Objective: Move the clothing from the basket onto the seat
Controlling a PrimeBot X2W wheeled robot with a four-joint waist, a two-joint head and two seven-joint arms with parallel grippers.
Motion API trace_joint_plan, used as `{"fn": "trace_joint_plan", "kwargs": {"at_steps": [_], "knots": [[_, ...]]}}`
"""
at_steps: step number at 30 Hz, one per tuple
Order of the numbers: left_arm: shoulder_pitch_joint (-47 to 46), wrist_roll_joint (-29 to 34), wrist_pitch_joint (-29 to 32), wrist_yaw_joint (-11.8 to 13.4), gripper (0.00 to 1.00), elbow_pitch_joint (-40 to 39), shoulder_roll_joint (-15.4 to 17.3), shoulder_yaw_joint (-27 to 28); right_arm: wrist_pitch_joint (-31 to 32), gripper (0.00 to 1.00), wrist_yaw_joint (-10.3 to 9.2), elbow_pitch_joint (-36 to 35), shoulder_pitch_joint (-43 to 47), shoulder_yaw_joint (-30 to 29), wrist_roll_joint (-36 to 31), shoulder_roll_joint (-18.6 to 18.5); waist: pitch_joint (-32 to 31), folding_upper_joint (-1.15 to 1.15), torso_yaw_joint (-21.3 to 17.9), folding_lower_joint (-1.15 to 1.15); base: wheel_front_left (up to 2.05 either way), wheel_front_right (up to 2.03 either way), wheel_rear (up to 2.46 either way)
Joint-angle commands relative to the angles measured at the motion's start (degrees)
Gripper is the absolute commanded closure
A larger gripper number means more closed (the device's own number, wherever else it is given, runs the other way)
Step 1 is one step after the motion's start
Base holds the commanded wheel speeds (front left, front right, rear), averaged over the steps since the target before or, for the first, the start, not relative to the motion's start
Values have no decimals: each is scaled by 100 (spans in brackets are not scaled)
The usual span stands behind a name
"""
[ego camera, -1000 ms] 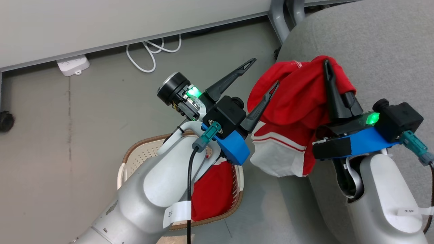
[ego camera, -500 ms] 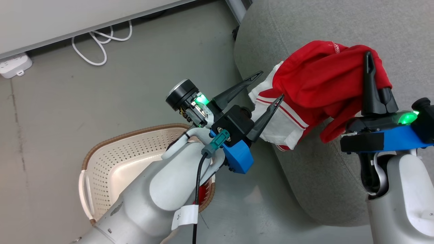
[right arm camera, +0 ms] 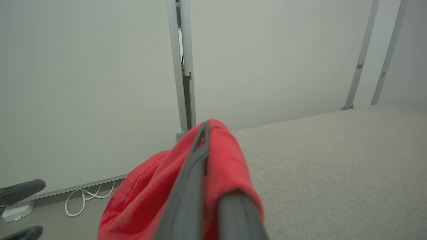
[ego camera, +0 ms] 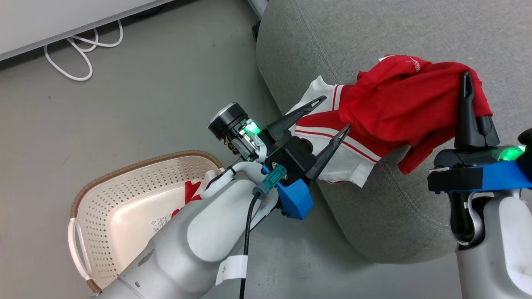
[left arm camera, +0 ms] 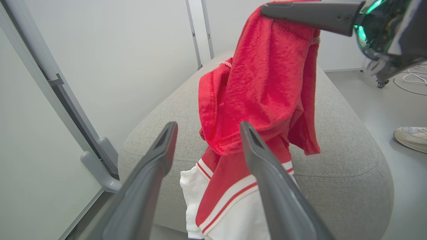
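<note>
In the head view, the right gripper (ego camera: 466, 81) has its jaws pressed together on a fold of the red garment (ego camera: 395, 104). The cloth hangs from them and trails toward the left gripper (ego camera: 336, 113), whose jaws stand spread and empty, with the white striped panel just past their tips. A second ago the cloth dangled across the edge of the seat (ego camera: 374, 37); now most of it is over the grey cushion, and only the white hem droops down the rounded side. The whole picture has swung too, so the robot has turned toward the seat. The basket (ego camera: 145, 160) has merely slid across the frame, well behind the left jaws, with a scrap of the second garment (ego camera: 192, 192) showing beside the forearm. In the left wrist view, the left gripper (left arm camera: 208, 128) faces the garment (left arm camera: 263, 83) hanging ahead of its open jaws, its striped lower part showing between them; the seat (left arm camera: 347, 133) lies beyond and a person's shoe (left arm camera: 412, 136) sits far off to one side. In the right wrist view, the right gripper (right arm camera: 204, 140) is closed, with red cloth (right arm camera: 143, 196) bunched around and beneath the jaws, and the seat (right arm camera: 333, 160) stretches ahead of their tips. To my eye the carry is nearly done: this piece needs letting go over the cushion, and the other still waits in the basket.
</note>
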Motion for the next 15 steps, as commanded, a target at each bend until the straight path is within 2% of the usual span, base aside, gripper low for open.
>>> {"fn": "trace_joint_plan", "kwargs": {"at_steps": [1,15], "knots": [[-29,-2,-18,-40,0,8,25,-4,-5,100,3,4,70,5,39,3,-3,0,-7,0,0,0,0],[-58,43,-18,-37,0,-92,47,110,-5,100,3,-162,-365,-25,-200,3,67,0,64,0,0,0,0]]}}
